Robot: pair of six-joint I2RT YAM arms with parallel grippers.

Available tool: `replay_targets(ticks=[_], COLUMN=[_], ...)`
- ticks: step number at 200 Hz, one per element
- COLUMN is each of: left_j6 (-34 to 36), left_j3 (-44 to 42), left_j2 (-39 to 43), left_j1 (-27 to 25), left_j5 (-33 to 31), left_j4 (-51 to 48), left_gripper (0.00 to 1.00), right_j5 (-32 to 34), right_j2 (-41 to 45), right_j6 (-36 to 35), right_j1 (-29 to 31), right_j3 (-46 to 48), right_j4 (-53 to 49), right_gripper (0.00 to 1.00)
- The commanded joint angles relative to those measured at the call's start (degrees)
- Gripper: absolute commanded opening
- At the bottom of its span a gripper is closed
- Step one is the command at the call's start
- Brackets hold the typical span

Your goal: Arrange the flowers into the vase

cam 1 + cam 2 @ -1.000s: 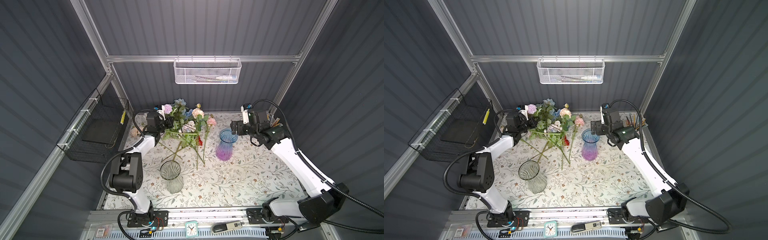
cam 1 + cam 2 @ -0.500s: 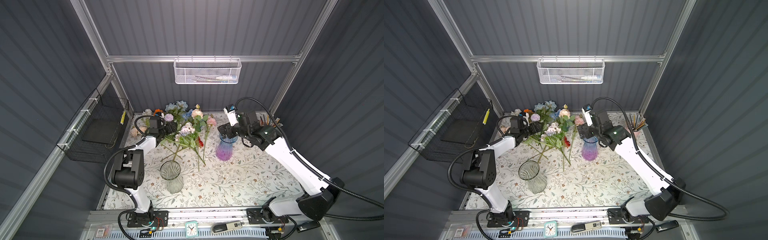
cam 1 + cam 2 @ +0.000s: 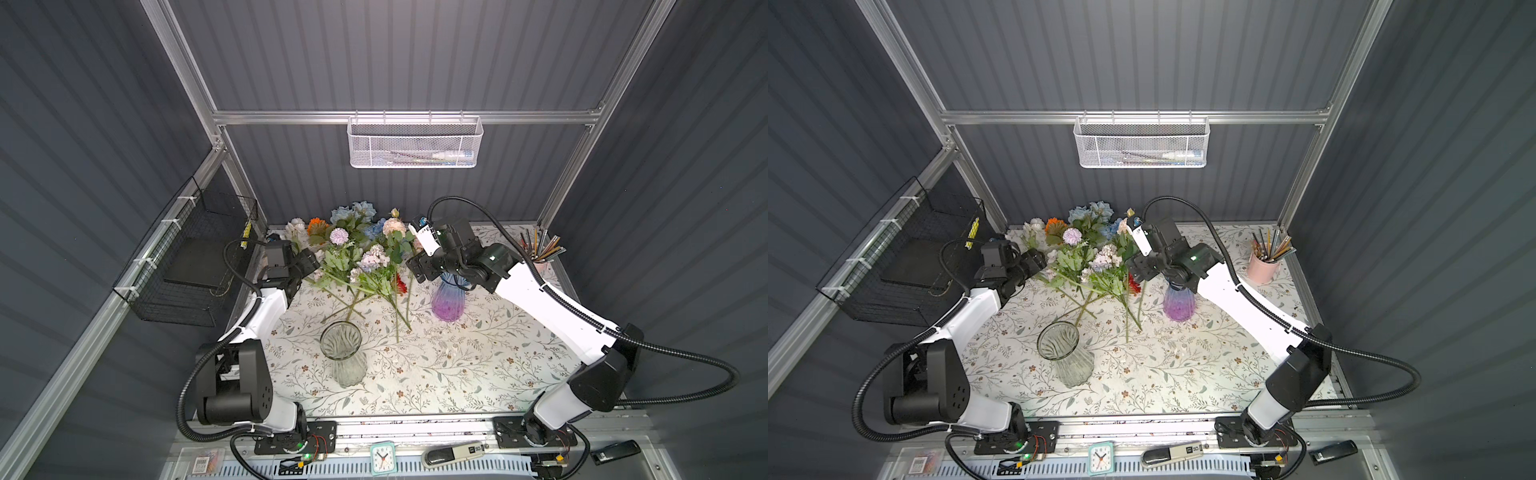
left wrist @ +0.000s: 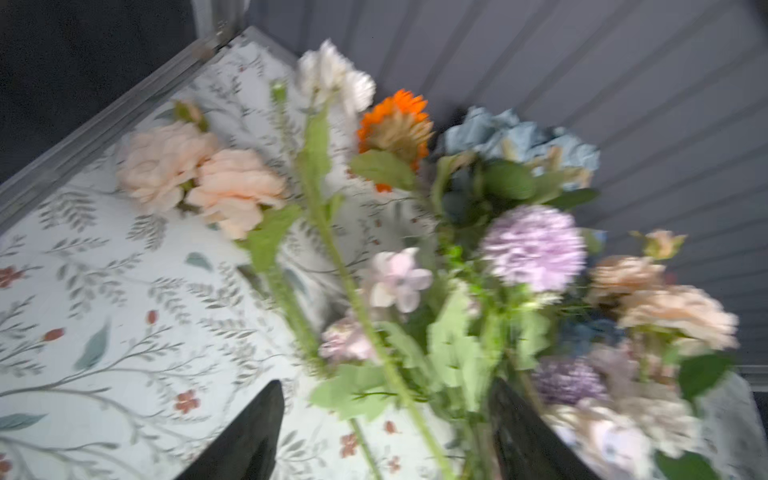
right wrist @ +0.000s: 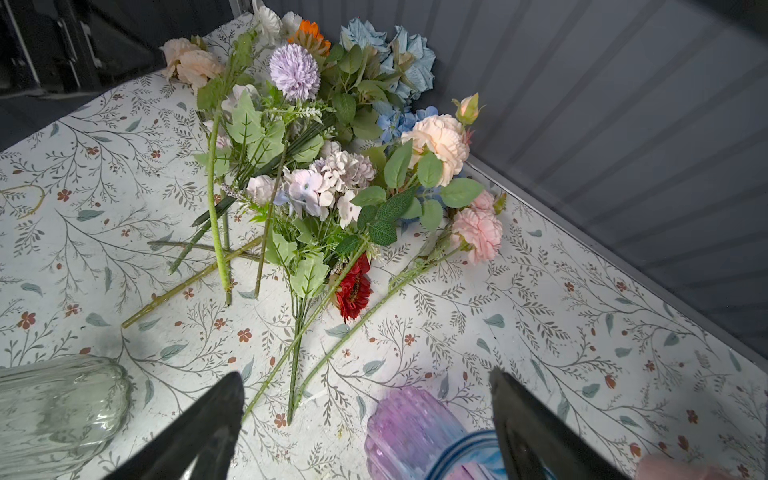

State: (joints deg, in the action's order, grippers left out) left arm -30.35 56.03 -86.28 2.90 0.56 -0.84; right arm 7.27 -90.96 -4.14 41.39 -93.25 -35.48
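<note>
Flowers (image 3: 361, 266) (image 5: 316, 183), a bunch of long green-stemmed artificial blooms in peach, pink, white, lilac, blue, orange and red, are lying loose in a heap on the floral-print tablecloth (image 3: 457, 361), with none standing in a vase. Entry two, the left gripper (image 3: 309, 264) (image 4: 385, 384), is pointing into the heap's leafy side. Its jaws are standing apart with green stems running between the black fingers (image 4: 249, 436), though the blurred wrist view is showing no pinch. Entry three, the right gripper (image 3: 417, 268) (image 5: 365, 374), is hovering at the heap's opposite side with jaws spread wide and gripping nothing; stem ends are lying just ahead of its fingertips. Directly beneath it the purple-to-blue ribbed glass vase (image 3: 448, 303) (image 5: 415, 432) is standing upright. Apart from both grippers, the clear ribbed glass vase (image 3: 340, 345) (image 3: 1058, 343) (image 5: 54, 399) is standing upright — nearer the stem ends than the blooms.
</note>
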Motion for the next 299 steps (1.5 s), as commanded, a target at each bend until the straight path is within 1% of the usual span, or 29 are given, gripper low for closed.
replay_targets(ticks=[1, 11, 21, 59, 78, 85, 108, 130, 141, 150, 159, 172, 181, 212, 242, 257, 275, 299], left_j6=[-5.26, -6.97, -8.39, -14.31, -16.81, -17.07, -17.15, -17.0, -17.09, -17.16, -16.93, -16.44, -16.17, -16.47, -19.81, -19.72, -16.07, -7.91], left_j3=[-2.15, -2.15, -1.94, -1.15, 0.8, 1.59, 3.93, 6.68, 7.54, 7.86, 7.95, 8.13, 8.33, 7.31, 1.72, 0.24, -0.72, -1.15], left_j2=[-3.21, -5.11, -6.85, -14.01, -18.86, -20.27, -24.18, -27.39, -28.13, -28.37, -28.2, -28.04, -27.9, -26.1, -20.55, -17.43, -12.24, -3.29], left_j1=[2.28, 3.28, 3.84, 4.66, 4.66, 4.66, 4.66, 4.71, 4.66, 4.66, 4.66, 4.66, 4.66, 4.66, 4.36, 3.58, 1.98, -1.57], left_j5=[3.95, 5.98, 6.64, 8.29, 9.09, 8.93, 8.19, 8.98, 9.18, 9.24, 8.79, 8.3, 8.35, 9.47, 11.39, 12.87, 12.8, 7.59], left_j4=[6.17, 9.82, 13.05, 25.55, 28.31, 28.61, 30.03, 30.57, 31.04, 31.54, 31.68, 31.8, 31.49, 30.77, 34.63, 34.52, 30.63, 22.22], left_gripper=[0.72, 0.69, 0.67, 0.67, 0.63, 0.6, 0.51, 0.42, 0.36, 0.28, 0.19, 0.09, 0.0, 0.0, 0.0, 0.0, 0.0, 0.0], right_j5=[0.07, 0.45, 0.69, 2.35, 3.82, 4.49, 5.82, 6.72, 7.05, 7.39, 7.78, 8.11, 8.3, 8.78, 8.88, 8.79, 9.15, 10.22], right_j2=[1.55, 1.73, 1.84, 1.57, 1.31, 1.36, 2.12, 3.44, 4.01, 4.42, 4.64, 4.87, 4.91, 5.09, 5.45, 5.59, 5.79, 6.73], right_j6=[-0.92, -0.82, -0.7, 0.36, 0.62, 0.62, 0.89, 1.32, 1.48, 1.6, 1.68, 1.68, 1.68, 1.83, 1.69, 1.6, 1.68, 1.86], right_j1=[0.11, 0.15, 0.12, 0.1, 0.1, 0.1, 0.13, 0.19, 0.19, 0.25, 0.21, 0.19, 0.19, 0.2, 0.19, 0.21, 0.19, 0.19], right_j3=[1.21, 1.79, 2.18, 3.16, 3.17, 3.12, 3.23, 4.1, 4.69, 5.03, 5.27, 5.6, 5.71, 5.88, 6.46, 6.59, 6.68, 8.09], right_j4=[-1.16, -1.25, -1.67, -3.82, -4.78, -5.08, -5.36, -4.75, -4.37, -4.25, -4.23, -4.12, -4.24, -4.25, -2.94, -2.38, -1.86, 0.02], right_gripper=[0.93, 0.93, 0.93, 0.94, 0.97, 0.99, 0.99, 0.99, 0.99, 0.99, 0.99, 0.99, 0.99, 0.99, 0.99, 0.99, 0.99, 0.99])
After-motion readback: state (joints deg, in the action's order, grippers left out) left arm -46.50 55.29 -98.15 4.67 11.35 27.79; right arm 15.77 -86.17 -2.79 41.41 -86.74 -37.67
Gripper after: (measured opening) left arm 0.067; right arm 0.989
